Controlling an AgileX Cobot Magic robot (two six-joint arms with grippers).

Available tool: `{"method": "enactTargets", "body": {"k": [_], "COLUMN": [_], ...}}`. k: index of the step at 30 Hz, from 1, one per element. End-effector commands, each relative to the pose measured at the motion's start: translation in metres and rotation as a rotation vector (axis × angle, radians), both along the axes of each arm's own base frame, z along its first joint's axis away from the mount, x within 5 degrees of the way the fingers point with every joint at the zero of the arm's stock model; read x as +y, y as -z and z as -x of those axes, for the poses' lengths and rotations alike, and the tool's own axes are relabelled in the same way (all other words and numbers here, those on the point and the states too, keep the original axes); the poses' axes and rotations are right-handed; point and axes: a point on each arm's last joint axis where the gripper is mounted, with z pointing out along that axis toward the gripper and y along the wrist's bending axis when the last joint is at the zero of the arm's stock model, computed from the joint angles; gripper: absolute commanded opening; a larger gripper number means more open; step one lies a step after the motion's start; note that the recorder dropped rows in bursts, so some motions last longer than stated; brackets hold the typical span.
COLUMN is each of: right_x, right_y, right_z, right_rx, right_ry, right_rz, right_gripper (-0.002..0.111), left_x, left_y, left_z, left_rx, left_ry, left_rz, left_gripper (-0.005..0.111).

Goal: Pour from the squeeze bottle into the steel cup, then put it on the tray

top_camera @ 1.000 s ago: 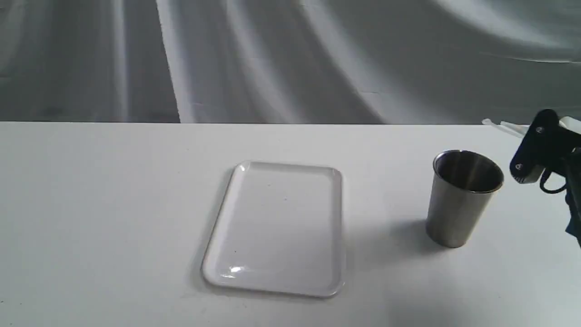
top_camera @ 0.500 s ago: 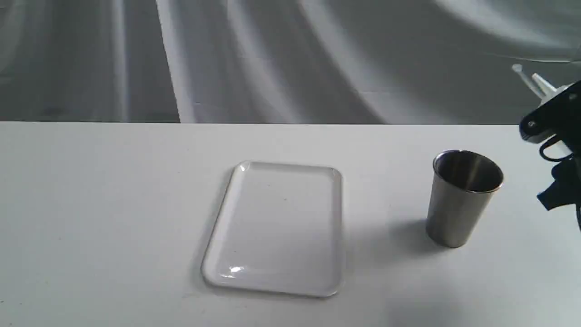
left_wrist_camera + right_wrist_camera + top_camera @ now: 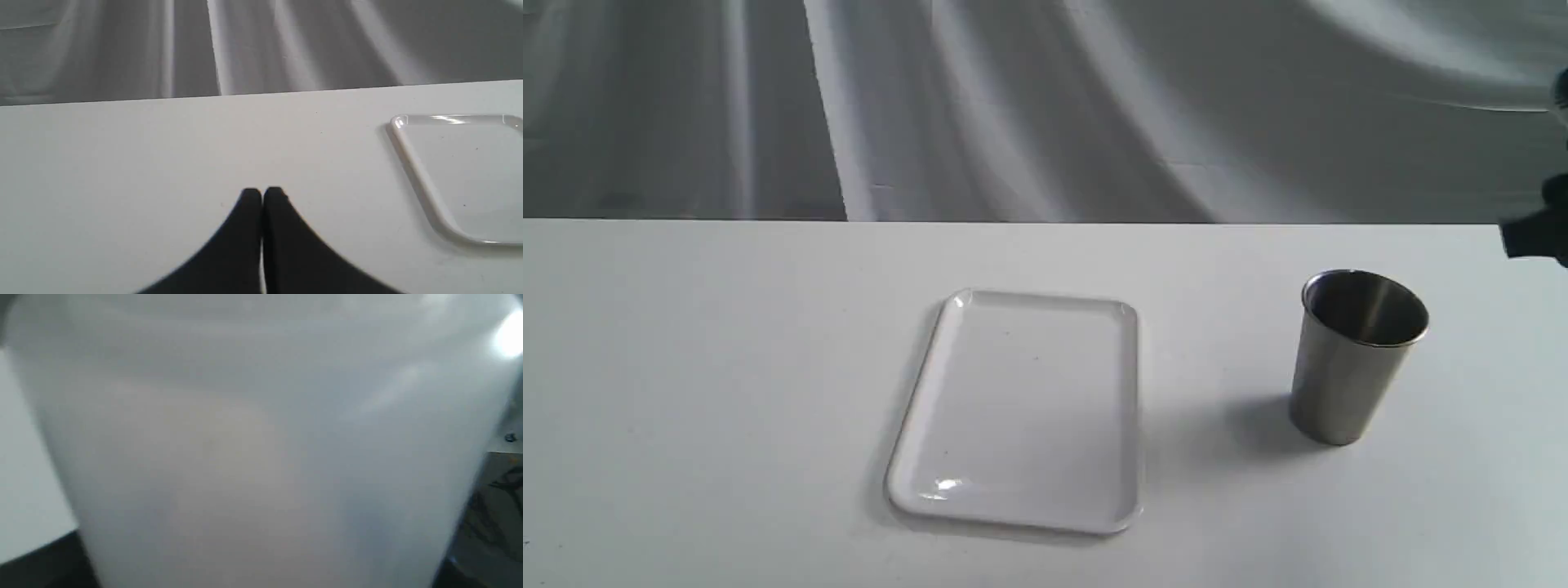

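Note:
The squeeze bottle [image 3: 261, 449] fills the right wrist view as a blurred translucent white wall; its nozzle and liquid are out of view. My right gripper [image 3: 261, 559] is shut on it, its fingers mostly hidden behind the bottle. In the exterior view only a dark piece of the right arm [image 3: 1538, 235] shows at the right edge, above and to the right of the steel cup [image 3: 1356, 359]. The cup stands upright on the table. The white tray [image 3: 1017, 412] lies flat and bare at the middle. My left gripper [image 3: 262, 196] is shut on nothing, well above the table beside the tray [image 3: 461, 171].
A white table [image 3: 727, 367] carries the tray and cup, with a grey draped cloth [image 3: 1045, 106] behind its far edge. A gap of bare tabletop separates tray and cup.
My right arm has risen up and to the right with the bottle, from beside the cup's rim to nearly out of the exterior view. Cup and tray have not moved.

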Motion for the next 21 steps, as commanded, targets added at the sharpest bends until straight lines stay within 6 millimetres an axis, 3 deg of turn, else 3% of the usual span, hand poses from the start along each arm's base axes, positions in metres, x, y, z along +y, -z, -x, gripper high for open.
{"method": "enactTargets", "body": {"k": [1,11,18,21], "right_x": [0.003,0.038,0.050,0.059], "right_y": [-0.020,-0.056,-0.067,-0.070], "right_z": [0.010,0.032,0.041,0.042], "right_rx": [-0.104,-0.220,-0.258,-0.304], "right_ry": [-0.033,-0.393,-0.512,-0.577], "right_rz": [-0.060,-0.246,-0.315,-0.435], "right_gripper": [0.000,0.000,0.000,0.000], "left_x": [0.000,0.000,0.000,0.000], "left_y": [0.001,0.001,0.001,0.001], "left_z": [0.000,0.000,0.000,0.000], "left_rx": [-0.006,-0.006,-0.006,-0.006], "left_ry": [-0.002,-0.002,-0.002,-0.002], "left_rz": [0.006,0.004,0.004,0.006], "left_gripper": [0.000,0.000,0.000,0.000]}}
